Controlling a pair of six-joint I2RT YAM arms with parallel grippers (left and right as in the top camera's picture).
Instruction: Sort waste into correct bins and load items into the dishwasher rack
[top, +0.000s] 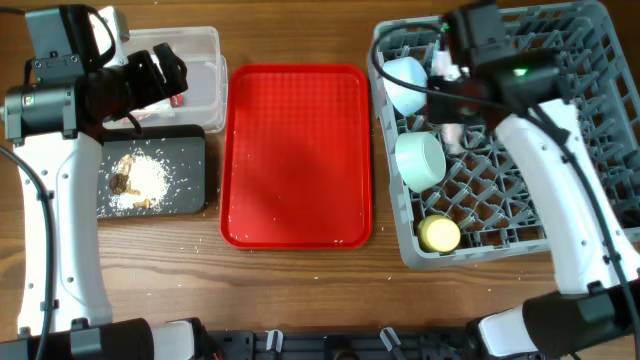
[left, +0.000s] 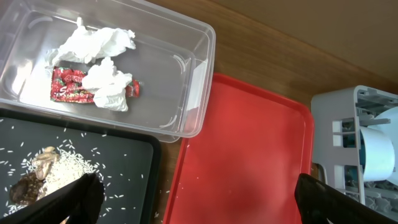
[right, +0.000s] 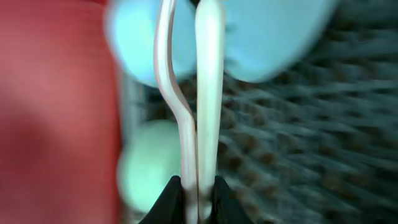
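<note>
My right gripper (right: 198, 186) is shut on two white plastic utensils (right: 208, 93), side by side, over the grey dishwasher rack (top: 590, 70); overhead it shows at the rack's back left (top: 450, 68). The view is blurred, so I cannot tell fork from spoon. The rack holds a pale blue bowl (top: 405, 82), a teal bowl (top: 420, 160) and a yellow cup (top: 439, 234). The plate is only partly in view. My left gripper (left: 199, 196) is open and empty above the bins. The clear tub (left: 199, 74) holds white napkins (left: 99, 43) and a red-and-white wrapper (left: 65, 87). The black tray (left: 124, 162) holds rice with brown bits (left: 56, 171).
The flat red serving tray (top: 295, 155) lies between the bins and the rack, with only a few specks on it. Some rice grains lie on the wood next to the black tray (top: 190, 150). The rack's corner with the pale blue bowl also shows in the left wrist view (left: 348, 124).
</note>
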